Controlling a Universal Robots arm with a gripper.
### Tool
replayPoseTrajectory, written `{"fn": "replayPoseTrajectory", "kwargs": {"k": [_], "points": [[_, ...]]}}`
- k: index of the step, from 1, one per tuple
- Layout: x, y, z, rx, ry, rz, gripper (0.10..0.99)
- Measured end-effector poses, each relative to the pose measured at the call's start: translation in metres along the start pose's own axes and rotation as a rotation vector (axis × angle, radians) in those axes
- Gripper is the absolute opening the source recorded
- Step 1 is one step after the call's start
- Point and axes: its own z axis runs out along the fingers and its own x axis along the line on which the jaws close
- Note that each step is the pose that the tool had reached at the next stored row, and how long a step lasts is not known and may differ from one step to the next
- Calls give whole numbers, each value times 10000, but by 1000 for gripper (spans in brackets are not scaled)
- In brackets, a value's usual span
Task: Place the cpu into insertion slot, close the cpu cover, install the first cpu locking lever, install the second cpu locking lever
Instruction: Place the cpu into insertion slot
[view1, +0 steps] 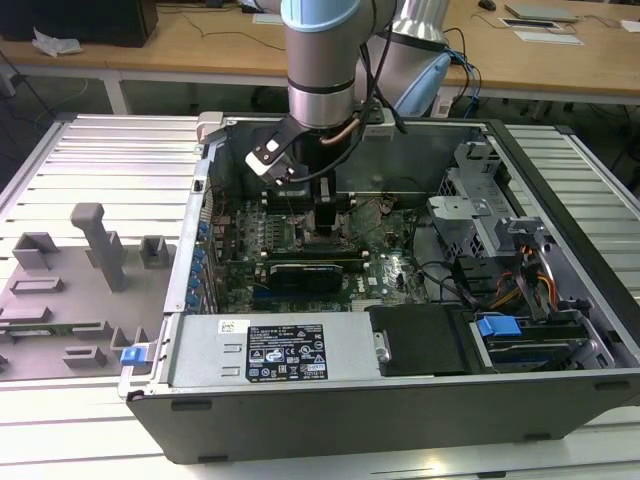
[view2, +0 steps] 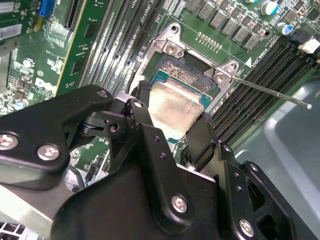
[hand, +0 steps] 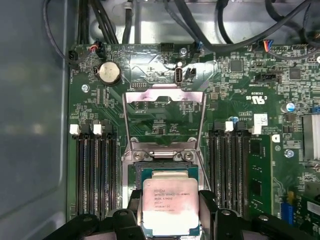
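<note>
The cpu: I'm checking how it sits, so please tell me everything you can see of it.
The cpu, a small flat square chip, has a pale silver-grey metal top with dark print, on a green base whose rim shows around it. It lies face-up, roughly level, over the dark-framed square insertion slot, covering most of it; whether it is fully seated cannot be told. The black claw grips it by two opposite edges.

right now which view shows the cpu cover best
First wrist view: the cpu cover is swung open, whole frame and window facing the camera. Second wrist view catches its hinge end obliquely; in the exterior view the arm blocks it.
</note>
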Motion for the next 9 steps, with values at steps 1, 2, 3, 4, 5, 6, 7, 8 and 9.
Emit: {"fn": "replayPoseTrajectory", "kwargs": {"k": [1,2,3,4,5,6,7,8,9], "points": [[4,-4,19,0,0,0,541],[5,-6,31,0,-1,0,541],[8,-10,50,1,0,0,541],[10,-11,63,1,-1,-1,541],[12,-13,73,0,0,-1,541],[14,-15,88,1,1,-1,541],[17,-16,102,3,0,-1,541],[19,-17,113,4,0,0,541],[23,-18,125,4,0,0,541]]}}
